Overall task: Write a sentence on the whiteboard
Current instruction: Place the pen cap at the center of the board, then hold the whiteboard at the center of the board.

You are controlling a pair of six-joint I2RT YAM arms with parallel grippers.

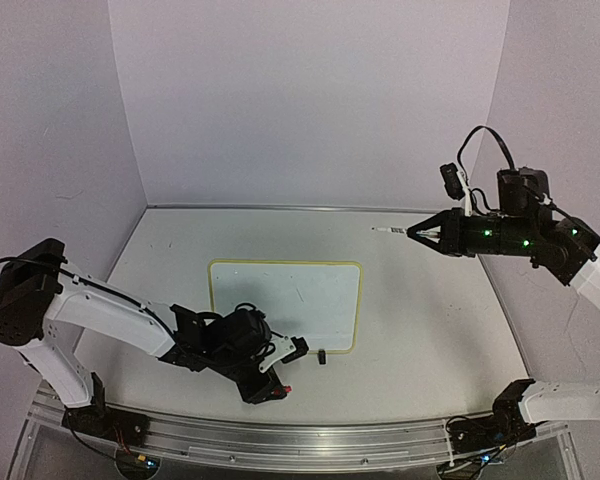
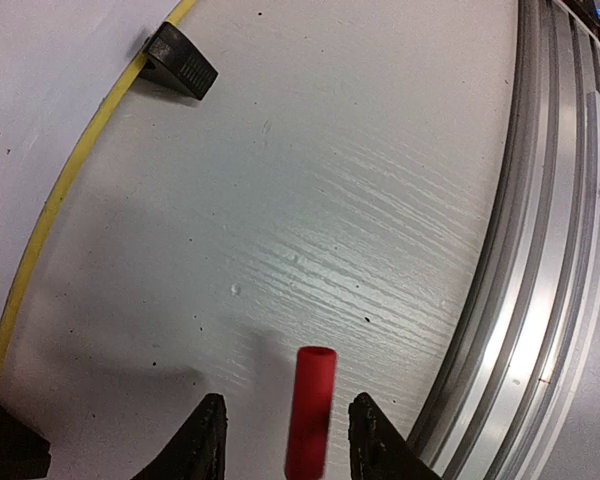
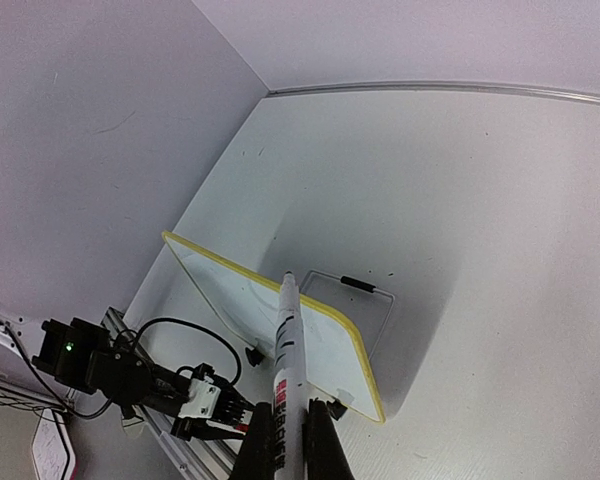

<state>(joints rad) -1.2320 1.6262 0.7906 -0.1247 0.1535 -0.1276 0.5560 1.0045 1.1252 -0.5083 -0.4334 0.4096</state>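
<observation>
Pale lilac walls [image 1: 310,100] close the white desk [image 1: 420,330] on three sides, and a metal rail [image 1: 310,440] runs along its near edge, where both arms are bolted. The whiteboard [image 1: 285,300] stands at a slant near the middle of the desk. It has a thin yellow frame around it and a black clip foot [image 1: 322,355] on the long edge nearest to the arms. The left arm [image 1: 110,315] reaches low from its base at the left, bent at the elbow and stretched almost level over the desk, so that its wrist sits just in front of the near edge of the board. The left fingers [image 2: 208,440] stand apart, and between them is a short red cylinder [image 2: 311,405] with a gap on each side. Its lower end is blurred, and I cannot tell if it touches the desk. The right arm [image 1: 540,240] is raised high over the far right part of the desk, its forearm about level and pointing to the left, well apart from the board. The right fingers [image 3: 258,445] are pressed together on a white marker [image 3: 286,340], which sticks out straight ahead of them into the air.
</observation>
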